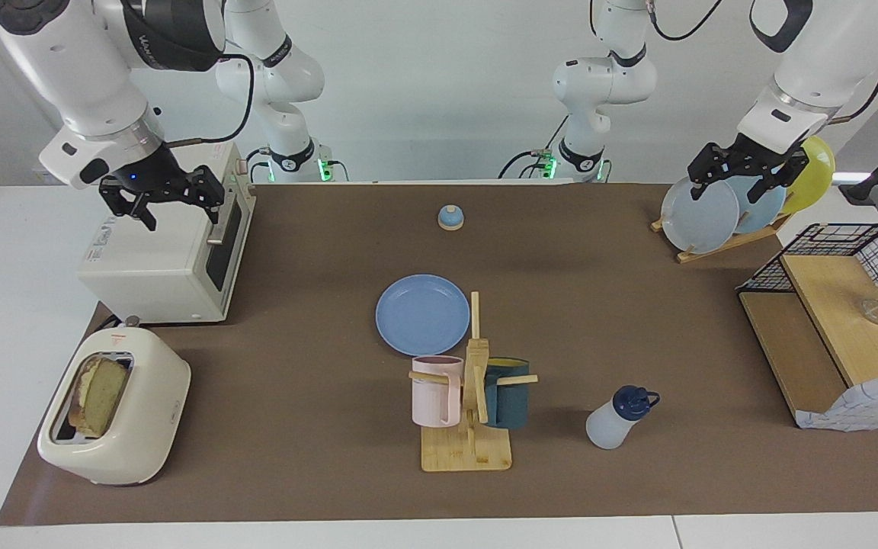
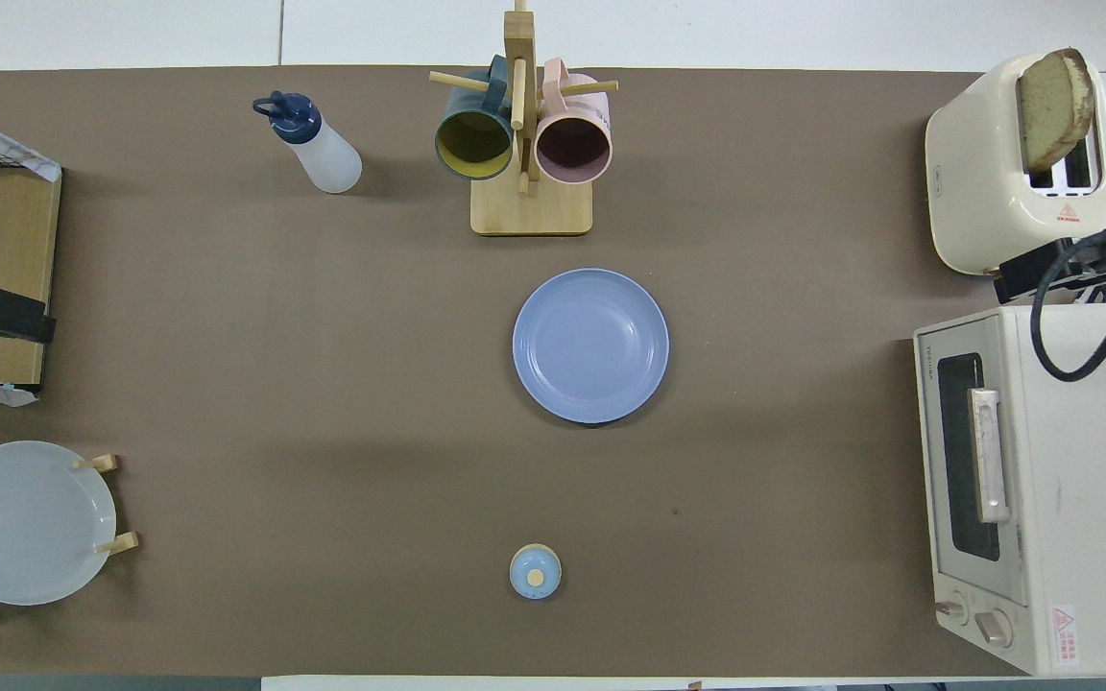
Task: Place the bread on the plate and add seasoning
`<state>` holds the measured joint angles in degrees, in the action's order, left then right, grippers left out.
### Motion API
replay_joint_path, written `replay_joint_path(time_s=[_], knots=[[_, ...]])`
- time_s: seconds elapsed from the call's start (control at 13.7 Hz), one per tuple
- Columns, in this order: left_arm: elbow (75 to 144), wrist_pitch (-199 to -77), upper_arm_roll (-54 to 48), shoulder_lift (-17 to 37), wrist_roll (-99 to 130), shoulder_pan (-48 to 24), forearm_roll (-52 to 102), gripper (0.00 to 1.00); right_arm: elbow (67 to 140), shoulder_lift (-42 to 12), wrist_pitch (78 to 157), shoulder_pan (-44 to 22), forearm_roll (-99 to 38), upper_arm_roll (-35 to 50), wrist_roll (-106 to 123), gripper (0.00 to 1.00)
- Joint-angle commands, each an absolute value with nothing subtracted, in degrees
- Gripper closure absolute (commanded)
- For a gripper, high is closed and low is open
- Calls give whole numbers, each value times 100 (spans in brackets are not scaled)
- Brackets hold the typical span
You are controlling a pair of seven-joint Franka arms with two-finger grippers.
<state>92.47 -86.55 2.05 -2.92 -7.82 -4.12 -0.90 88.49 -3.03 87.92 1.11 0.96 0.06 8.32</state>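
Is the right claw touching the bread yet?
Apart. The facing view shows the right claw up over the toaster oven, while the bread sits in the toaster.

Four plates (image 1: 421,314), two mugs (image 1: 436,390)

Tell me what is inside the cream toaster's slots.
One slot of the cream toaster holds a tan, brown-crusted slice of bread, its upper part sticking out. The bread's lower part is hidden inside the slot. The other slot looks dark, with nothing rising from it.
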Motion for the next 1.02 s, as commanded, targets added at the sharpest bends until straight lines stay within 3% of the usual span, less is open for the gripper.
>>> replay_joint_path(time_s=[0.0,0.29,0.73,0.95], knots=[[9325,-8570,193,-378,-721,-387,-185,0,8868,-264,8797,176,-44,0,782,0],[9798,-8989,176,-579,-721,-413,-149,0,8912,-299,9648,228,-53,-26,765,0],[11968,-11529,141,-1361,-134,-746,-114,0,10070,-88,12221,825,-53,-35,738,0],[12163,-12144,132,-1267,-62,-1123,-114,0,10441,-192,13251,949,-27,-35,991,1]])
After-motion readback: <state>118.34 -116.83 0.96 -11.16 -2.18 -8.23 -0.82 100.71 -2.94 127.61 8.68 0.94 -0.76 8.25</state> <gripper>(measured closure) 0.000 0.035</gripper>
